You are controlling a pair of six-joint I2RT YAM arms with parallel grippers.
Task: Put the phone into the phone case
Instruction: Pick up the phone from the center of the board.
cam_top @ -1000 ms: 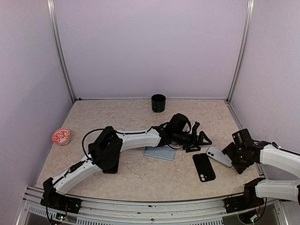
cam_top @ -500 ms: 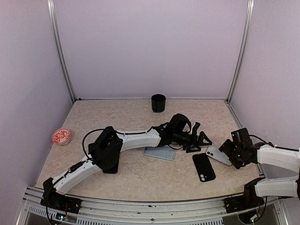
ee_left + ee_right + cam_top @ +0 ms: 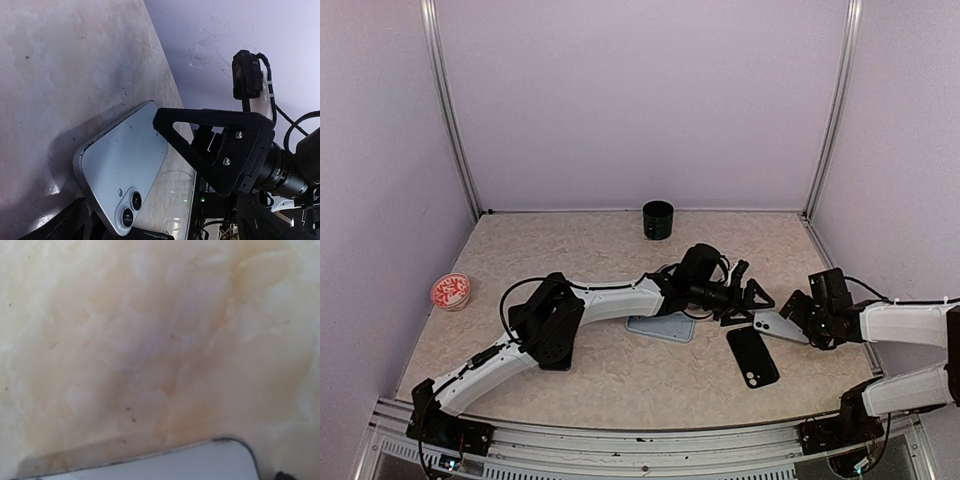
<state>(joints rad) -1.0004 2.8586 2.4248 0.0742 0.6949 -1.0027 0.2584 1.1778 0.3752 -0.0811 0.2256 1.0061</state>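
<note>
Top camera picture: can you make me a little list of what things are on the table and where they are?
phone: pale blue rectangular phone, back up with two lenses showing, right of middle
case: black rectangular phone case, lying flat just in front of the phone, phone not in it
left tool: left tool open, at the phone's left end
right tool: right tool at the phone's right end, grip hidden
other things: black round cup at the back; red-patterned round dish far left; pale blue flat slab in the middle
</note>
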